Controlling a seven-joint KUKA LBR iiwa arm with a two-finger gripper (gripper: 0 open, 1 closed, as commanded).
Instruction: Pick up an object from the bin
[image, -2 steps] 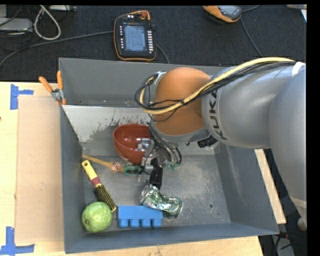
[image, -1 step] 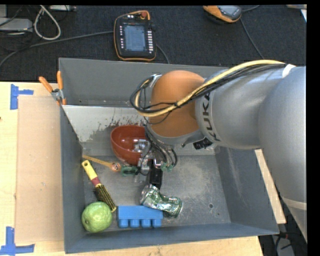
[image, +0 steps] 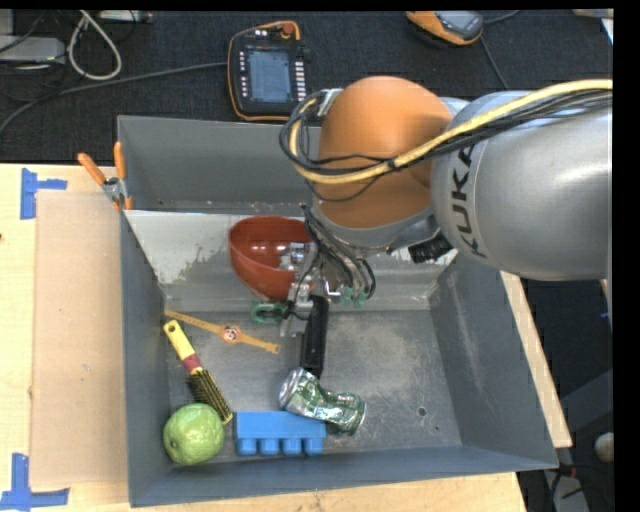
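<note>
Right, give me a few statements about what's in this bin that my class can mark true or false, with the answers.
1. The green apple lies in the front left corner of the bin. True.
2. The blue block sits inside the red bowl. False: the block lies on the bin floor right beside the apple, and the bowl is at the back wall.
3. Of all the things in the bin, the crushed can is the one nearest below the gripper. True.
4. The brush has a red handle. False: its handle is yellow.
</note>
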